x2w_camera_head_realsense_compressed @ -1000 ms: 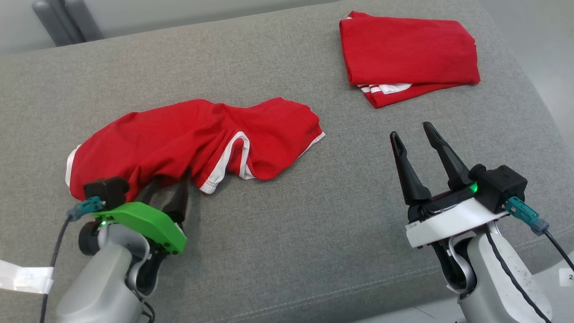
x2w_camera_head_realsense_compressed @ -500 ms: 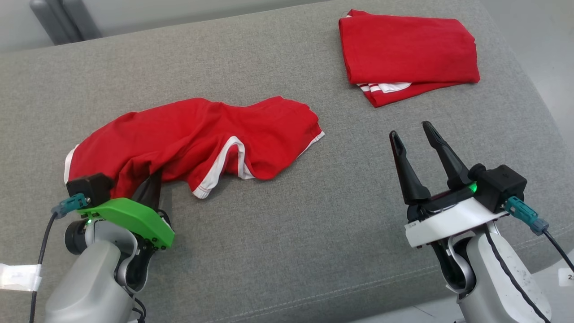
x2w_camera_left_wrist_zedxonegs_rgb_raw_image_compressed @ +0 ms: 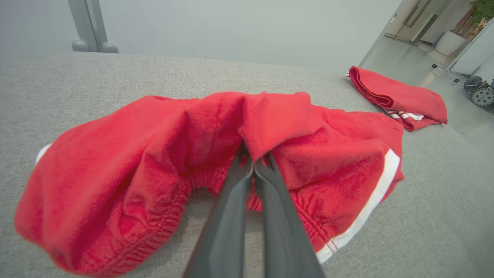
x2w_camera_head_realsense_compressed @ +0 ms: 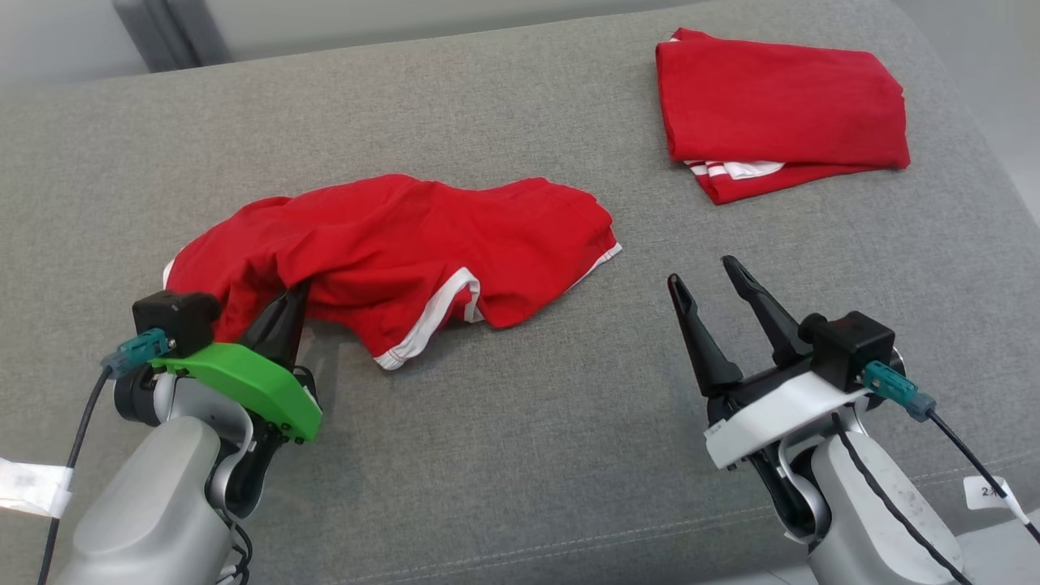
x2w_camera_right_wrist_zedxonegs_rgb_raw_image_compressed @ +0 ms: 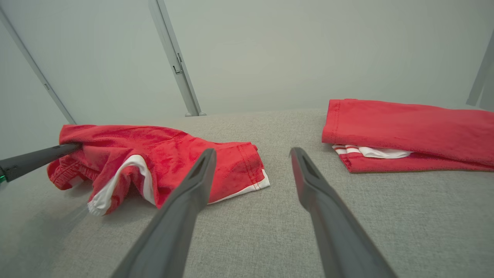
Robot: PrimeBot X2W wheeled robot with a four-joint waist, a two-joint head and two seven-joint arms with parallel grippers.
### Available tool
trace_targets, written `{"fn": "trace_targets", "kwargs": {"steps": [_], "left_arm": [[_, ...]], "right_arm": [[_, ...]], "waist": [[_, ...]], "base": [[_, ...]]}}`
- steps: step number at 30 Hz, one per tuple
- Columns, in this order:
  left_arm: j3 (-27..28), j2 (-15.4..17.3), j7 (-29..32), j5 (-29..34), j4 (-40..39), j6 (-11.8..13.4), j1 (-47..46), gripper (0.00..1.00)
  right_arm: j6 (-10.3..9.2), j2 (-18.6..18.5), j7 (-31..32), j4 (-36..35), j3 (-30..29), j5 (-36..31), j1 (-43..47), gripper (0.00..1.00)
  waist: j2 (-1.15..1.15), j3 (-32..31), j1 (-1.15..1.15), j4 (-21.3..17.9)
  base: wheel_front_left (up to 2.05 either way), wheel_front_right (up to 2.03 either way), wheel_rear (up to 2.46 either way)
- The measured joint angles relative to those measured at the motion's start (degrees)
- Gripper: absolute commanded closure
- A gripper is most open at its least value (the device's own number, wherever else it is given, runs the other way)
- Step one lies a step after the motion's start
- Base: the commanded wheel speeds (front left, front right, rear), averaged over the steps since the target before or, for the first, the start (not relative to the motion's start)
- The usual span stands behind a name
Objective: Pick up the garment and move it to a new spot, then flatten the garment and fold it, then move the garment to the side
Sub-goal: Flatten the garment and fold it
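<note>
A crumpled pair of red shorts with white trim [x2w_camera_head_realsense_compressed: 406, 236] lies at the left-middle of the grey cushion. My left gripper [x2w_camera_head_realsense_compressed: 286, 307] is shut on a fold at the near left edge, lifting it slightly. In the left wrist view the closed fingers [x2w_camera_left_wrist_zedxonegs_rgb_raw_image_compressed: 247, 193] vanish under the pinched red cloth [x2w_camera_left_wrist_zedxonegs_rgb_raw_image_compressed: 154, 154]. My right gripper [x2w_camera_head_realsense_compressed: 701, 272] stands open above bare cushion, right of the shorts, nothing between its fingers [x2w_camera_right_wrist_zedxonegs_rgb_raw_image_compressed: 185, 200]. The right wrist view shows the shorts [x2w_camera_right_wrist_zedxonegs_rgb_raw_image_compressed: 162, 162] ahead to the left and the left gripper's fingers [x2w_camera_right_wrist_zedxonegs_rgb_raw_image_compressed: 38, 158] entering them.
A second red garment, folded [x2w_camera_head_realsense_compressed: 780, 106], lies at the far right of the cushion [x2w_camera_head_realsense_compressed: 528, 422], also seen as folded garment [x2w_camera_left_wrist_zedxonegs_rgb_raw_image_compressed: 397, 96] and folded garment [x2w_camera_right_wrist_zedxonegs_rgb_raw_image_compressed: 409, 127]. Bare grey cushion lies between and in front of both grippers. Metal posts [x2w_camera_right_wrist_zedxonegs_rgb_raw_image_compressed: 173, 61] stand behind.
The head camera has shifted, sliding the scene right. My left gripper has drawn the pinched edge of the shorts leftward and slightly up. The right gripper now sits lower and further left in view.
</note>
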Motion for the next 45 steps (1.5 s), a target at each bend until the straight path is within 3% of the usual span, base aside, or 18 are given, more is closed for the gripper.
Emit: {"fn": "trace_targets", "kwargs": {"steps": [28,29,30,31,32,45], "left_arm": [[-5.32,0.68,0.10,-1.41,-6.91,0.00,-0.02,1.00],[-5.38,0.66,0.09,-1.46,-6.91,0.00,-0.02,1.00],[-5.39,0.66,0.09,-1.72,-6.91,0.00,-0.02,1.00],[-5.39,0.68,0.09,-2.26,-6.90,0.00,-0.02,1.00],[-5.35,0.75,0.09,-2.90,-6.90,0.00,-0.01,1.00],[-5.69,2.16,-0.05,-3.41,-7.72,0.00,-0.03,1.00]], "right_arm": [[0.07,-3.38,11.32,21.53,6.76,7.57,-19.51,0.00],[0.07,-3.55,11.37,22.03,6.99,7.89,-19.78,0.02],[0.07,-3.58,11.37,22.51,7.21,8.11,-20.04,0.56],[0.07,-3.58,11.37,22.97,7.49,8.39,-20.36,0.85],[0.07,-3.56,11.37,23.30,7.98,8.58,-20.70,1.00],[0.07,-3.56,4.19,23.21,7.76,14.18,-23.03,1.00]], "waist": [[0.00,5.98,0.00,9.47],[0.00,6.16,0.00,9.78],[0.00,6.30,0.00,10.07],[0.00,6.42,0.00,10.33],[0.00,6.51,0.00,10.55],[0.00,4.39,0.00,10.60]], "base": [[0.00,0.00,0.00],[0.00,0.00,0.00],[0.00,0.00,0.00],[0.00,0.00,0.00],[0.00,0.00,0.00],[0.00,0.00,0.00]]}}
